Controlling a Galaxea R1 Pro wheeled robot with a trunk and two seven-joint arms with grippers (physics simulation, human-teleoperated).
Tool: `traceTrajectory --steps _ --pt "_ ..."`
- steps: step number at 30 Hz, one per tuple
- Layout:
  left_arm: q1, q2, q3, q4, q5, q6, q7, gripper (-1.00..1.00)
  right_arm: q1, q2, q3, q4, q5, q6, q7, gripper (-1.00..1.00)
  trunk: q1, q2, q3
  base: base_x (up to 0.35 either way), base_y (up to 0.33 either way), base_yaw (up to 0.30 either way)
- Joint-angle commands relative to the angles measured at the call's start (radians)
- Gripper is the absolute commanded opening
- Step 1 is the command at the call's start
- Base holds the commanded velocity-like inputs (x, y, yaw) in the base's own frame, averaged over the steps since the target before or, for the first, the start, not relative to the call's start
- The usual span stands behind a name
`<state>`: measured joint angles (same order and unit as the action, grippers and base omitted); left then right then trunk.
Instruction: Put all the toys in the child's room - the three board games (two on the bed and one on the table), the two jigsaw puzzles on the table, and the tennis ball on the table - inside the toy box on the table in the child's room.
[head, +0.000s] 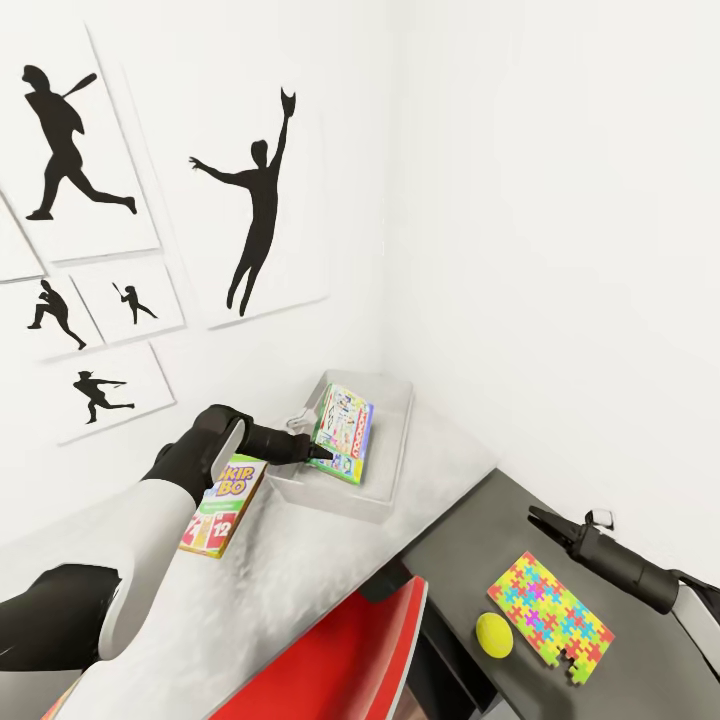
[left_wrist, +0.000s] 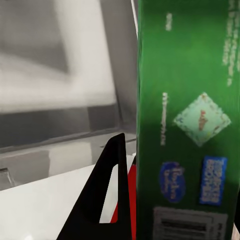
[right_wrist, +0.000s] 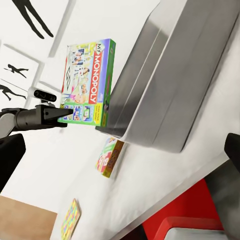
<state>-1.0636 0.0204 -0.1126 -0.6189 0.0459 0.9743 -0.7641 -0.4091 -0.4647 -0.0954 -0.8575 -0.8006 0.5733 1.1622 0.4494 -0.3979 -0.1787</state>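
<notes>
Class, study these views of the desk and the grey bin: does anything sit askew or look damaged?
Yes. The Monopoly box stands tilted on edge over the toy box wall, pinched by the left gripper, not lying flat inside. On the dark cabinet, the jigsaw puzzle has a notch missing at one edge.

The left arm (head: 150, 520) has white shell segments joined by black rounded joints, and a glossy black forearm. Its gripper (head: 318, 452) ends in thin black triangular fingers (left_wrist: 107, 192) (hollow inside). The right arm (head: 640, 575) is dark grey with a small white part.
</notes>
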Motion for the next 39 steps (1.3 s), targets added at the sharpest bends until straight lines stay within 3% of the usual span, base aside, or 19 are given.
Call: traceTrajectory --steps 1,18,19,39 --pt "-0.001 0.001 -0.004 -0.001 0.005 0.006 0.0 -1.0 -0.001 0.0 0.0 0.0 -0.006 0.008 0.001 1.0 0.001 -0.002 -0.002 0.0 0.0 0.0" --pt "-0.001 0.0 -0.004 -0.001 0.005 0.006 0.0 -1.0 -0.001 -0.002 0.0 0.0 -0.006 0.008 0.001 1.0 0.001 -0.002 -0.002 0.0 0.0 0.0" --pt "-0.001 0.001 -0.004 -0.001 0.005 0.005 0.0 1.0 -0.001 -0.002 0.0 0.0 -0.006 0.008 0.001 1.0 0.001 -0.002 -0.002 0.0 0.0 0.0" --pt "-0.001 0.001 -0.004 -0.001 0.005 0.004 0.0 1.0 -0.001 -0.002 0.0 0.0 -0.006 0.011 0.001 1.0 0.001 -0.002 -0.002 0.0 0.0 0.0"
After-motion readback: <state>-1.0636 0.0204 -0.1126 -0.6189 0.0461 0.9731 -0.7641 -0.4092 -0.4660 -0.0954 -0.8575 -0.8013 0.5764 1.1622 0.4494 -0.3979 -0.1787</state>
